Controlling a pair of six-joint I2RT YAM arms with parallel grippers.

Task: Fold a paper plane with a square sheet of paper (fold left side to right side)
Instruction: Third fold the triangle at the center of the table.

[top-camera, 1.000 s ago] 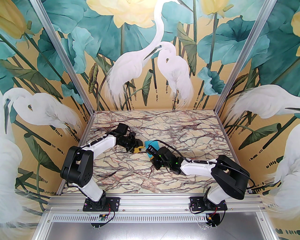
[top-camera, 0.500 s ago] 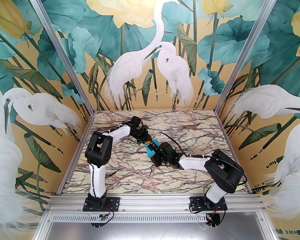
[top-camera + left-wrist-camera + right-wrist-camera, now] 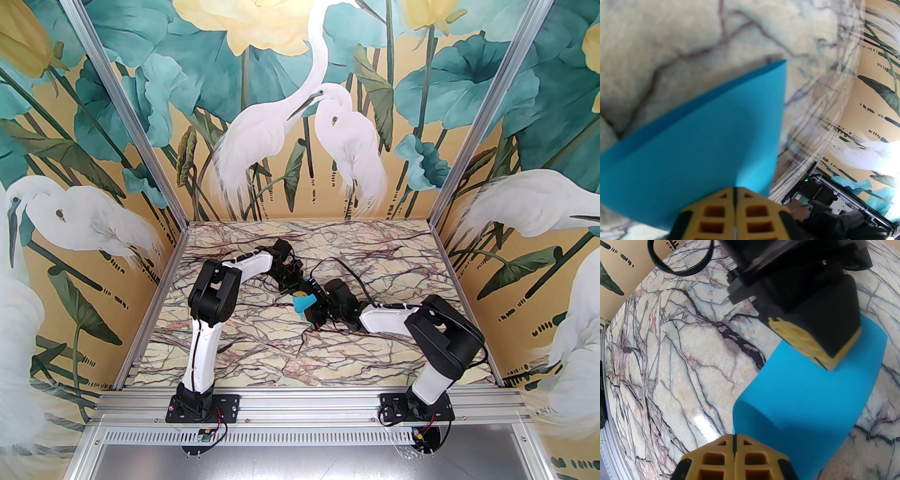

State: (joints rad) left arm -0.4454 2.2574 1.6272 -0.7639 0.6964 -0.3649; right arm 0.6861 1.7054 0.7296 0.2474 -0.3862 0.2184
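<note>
A cream marble-patterned table, veined in dark red and black, is being shown. Near its middle a turquoise-blue square sheet of paper is being held curved; contact with the surface cannot be told.

Both the left arm and the right arm have white shells on their long links and bulky black joints between them. Each stands on a black plate dotted with screw holes, with thin red and black wires looping below it. A black cable runs along the right arm's wrist, where a small green light glows. The left gripper and right gripper have mustard-yellow fingers with square cut-outs, edged in black.
</note>
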